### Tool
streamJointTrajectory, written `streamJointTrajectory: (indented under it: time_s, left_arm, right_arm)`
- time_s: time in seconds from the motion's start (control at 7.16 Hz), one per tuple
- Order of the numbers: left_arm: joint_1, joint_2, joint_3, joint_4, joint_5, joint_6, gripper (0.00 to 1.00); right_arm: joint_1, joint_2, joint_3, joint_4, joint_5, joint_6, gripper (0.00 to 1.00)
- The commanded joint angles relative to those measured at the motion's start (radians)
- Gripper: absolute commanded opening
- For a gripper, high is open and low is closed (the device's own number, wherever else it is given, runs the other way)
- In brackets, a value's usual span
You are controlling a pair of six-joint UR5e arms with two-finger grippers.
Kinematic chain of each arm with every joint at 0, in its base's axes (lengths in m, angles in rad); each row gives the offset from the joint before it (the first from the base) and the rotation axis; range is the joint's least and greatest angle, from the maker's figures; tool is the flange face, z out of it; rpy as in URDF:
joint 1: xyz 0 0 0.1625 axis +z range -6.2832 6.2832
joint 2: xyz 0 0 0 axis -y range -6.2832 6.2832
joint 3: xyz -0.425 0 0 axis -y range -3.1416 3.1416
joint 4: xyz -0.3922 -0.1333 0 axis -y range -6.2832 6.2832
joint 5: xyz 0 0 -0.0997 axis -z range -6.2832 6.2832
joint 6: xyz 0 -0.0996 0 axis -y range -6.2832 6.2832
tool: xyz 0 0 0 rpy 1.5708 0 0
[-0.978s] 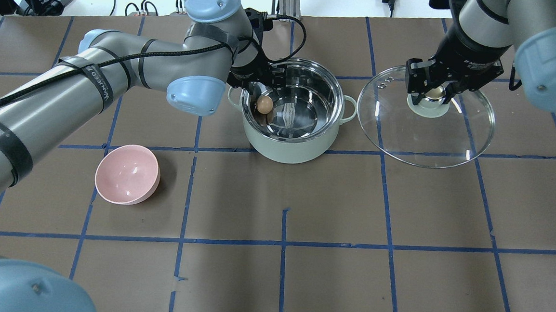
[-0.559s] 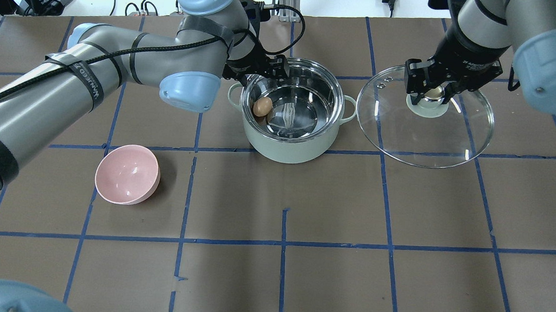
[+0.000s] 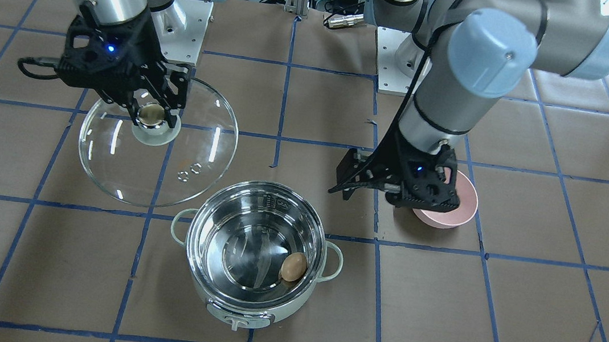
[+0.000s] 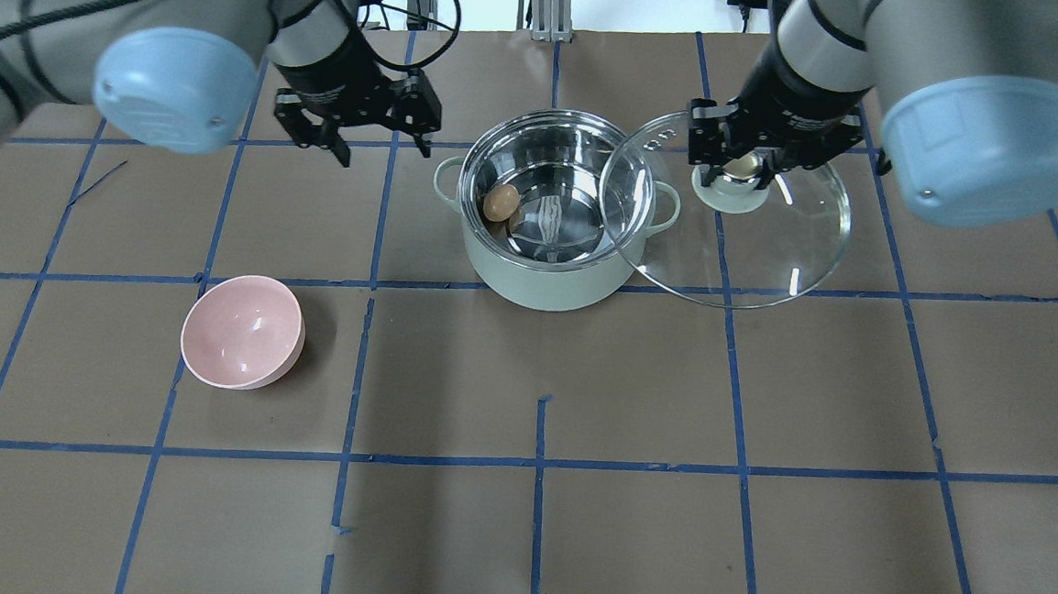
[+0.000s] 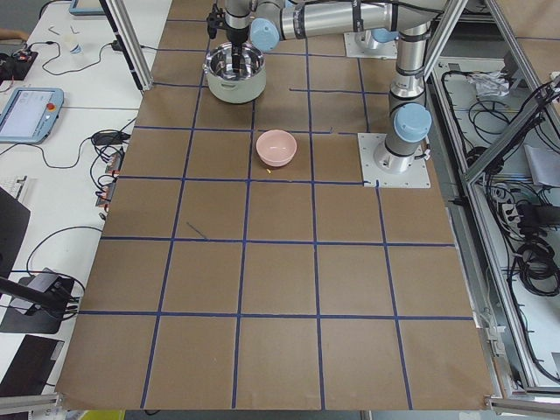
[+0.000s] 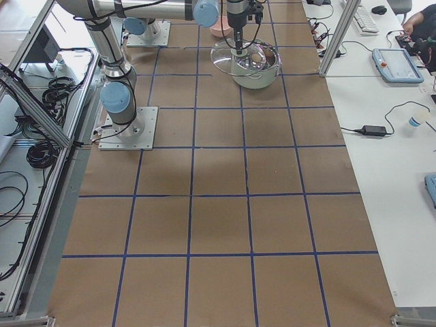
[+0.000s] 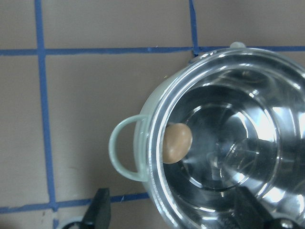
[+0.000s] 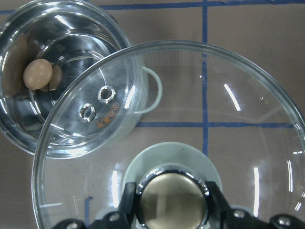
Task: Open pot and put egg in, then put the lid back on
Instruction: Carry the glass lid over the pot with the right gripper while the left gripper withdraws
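The mint-green pot (image 4: 548,284) stands open, with the brown egg (image 4: 499,202) lying inside against its left wall. My right gripper (image 4: 743,171) is shut on the knob of the glass lid (image 4: 752,246) and holds it raised, its left edge overlapping the pot's right rim. My left gripper (image 4: 382,150) is open and empty, left of the pot. The left wrist view shows the egg (image 7: 177,142) in the pot (image 7: 125,152). The right wrist view shows the lid (image 8: 248,119), the pot (image 8: 71,47) and the egg (image 8: 38,74). The front view shows the pot (image 3: 271,308), egg (image 3: 293,266) and lid (image 3: 127,168).
A pink bowl (image 4: 242,330) sits on the table, left of the pot and nearer to me. In the front view the bowl (image 3: 464,203) is partly hidden behind my left gripper (image 3: 367,195). Blue tape lines grid the brown table.
My left gripper has pulled out of the pot and moved away to the left, leaving the egg inside. My right gripper has carried the lid left, over the pot's right rim.
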Motion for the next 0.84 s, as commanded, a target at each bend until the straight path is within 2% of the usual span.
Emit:
streamJointTrajectory:
  time_s: [0.0, 0.14, 0.28, 0.56, 0.7]
  left_arm:
    - [0.084, 0.131, 0.005, -0.235, 0.09, 0.132, 0.92]
    - [0.081, 0.174, 0.013, -0.265, 0.106, 0.145, 0.92]
    - [0.063, 0.184, 0.053, -0.301, 0.17, 0.145, 0.92]
    - [0.055, 0.19, 0.068, -0.324, 0.077, 0.079, 0.92]
    - [0.048, 0.192, 0.061, -0.327, 0.116, 0.077, 0.91]
  right_arm:
    - [0.119, 0.138, -0.062, -0.141, 0.001, 0.095, 0.39]
    - [0.154, 0.2, -0.114, -0.16, 0.001, 0.129, 0.39]
    - [0.162, 0.245, -0.145, -0.172, -0.001, 0.129, 0.39]
    - [0.169, 0.297, -0.147, -0.229, 0.001, 0.129, 0.39]
    - [0.167, 0.323, -0.147, -0.267, 0.002, 0.131, 0.39]
